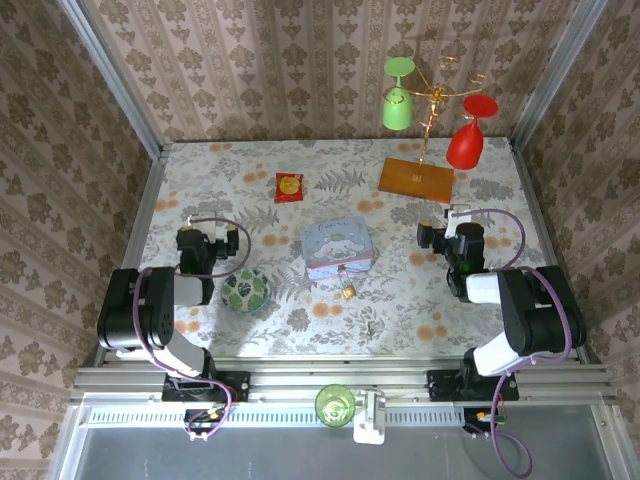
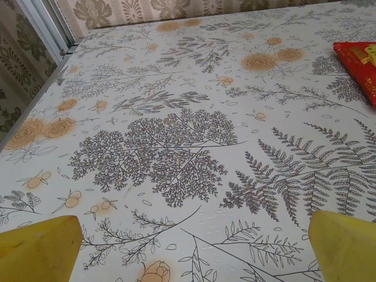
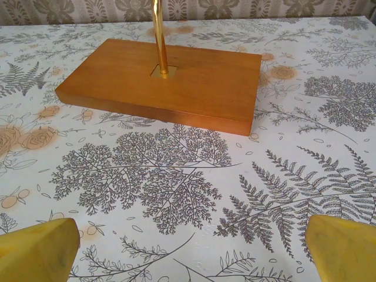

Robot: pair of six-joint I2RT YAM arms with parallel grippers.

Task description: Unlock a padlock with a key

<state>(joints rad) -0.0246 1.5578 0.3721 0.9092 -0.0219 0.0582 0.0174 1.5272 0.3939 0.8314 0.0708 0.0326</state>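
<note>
Padlock (image 1: 347,289) sits just in front of the shut pale blue tin (image 1: 338,248), between two spread, empty pincers.
It lies inward of the right gripper (image 3: 191,241) and back toward the bases, farther from the left gripper (image 2: 194,238). Its long axis seems to run near-to-far, shackle toward the tin. The key (image 1: 372,328) lies near it on the cloth. The tin's contents are hidden.

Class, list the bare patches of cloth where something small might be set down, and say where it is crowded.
Free: the far left corner, left of the red packet; the near right stretch between the key and the right arm; the patch ahead of the open left gripper. Crowded: around the blue tin, with the padlock close by its near edge.
</note>
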